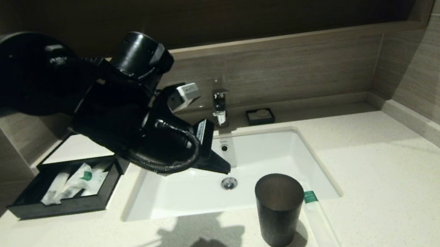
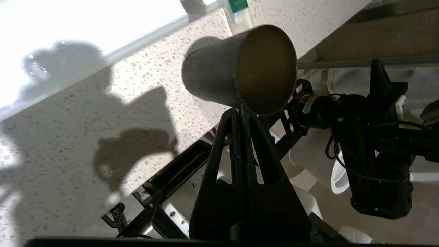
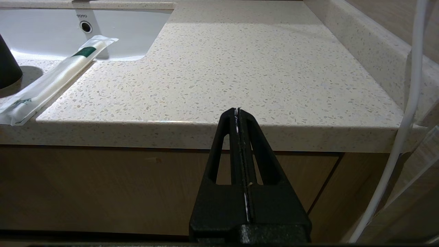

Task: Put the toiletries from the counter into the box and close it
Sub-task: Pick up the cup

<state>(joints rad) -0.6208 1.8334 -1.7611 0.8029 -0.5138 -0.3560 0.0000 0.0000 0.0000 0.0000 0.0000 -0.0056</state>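
The black box (image 1: 24, 198) stands at the counter's (image 1: 384, 186) far left, its front drawer pulled out below the white top panel (image 1: 73, 149). White sachets with green labels (image 1: 75, 182) lie in the drawer. One long sachet (image 1: 323, 229) (image 3: 58, 75) lies on the counter beside the sink's right front corner, just right of the dark cup (image 1: 280, 207) (image 2: 240, 68). My left gripper (image 1: 224, 168) (image 2: 240, 108) hangs shut and empty over the sink, tips pointing toward the cup. My right gripper (image 3: 237, 110) is shut and empty, low in front of the counter's front edge, right of the sachet.
The white sink basin (image 1: 267, 151) sits mid-counter with a faucet (image 1: 219, 106) behind it. A small black soap dish (image 1: 260, 115) rests at the back ledge. Tiled walls close in the counter at the back and right. A white cable (image 3: 408, 103) hangs near my right wrist.
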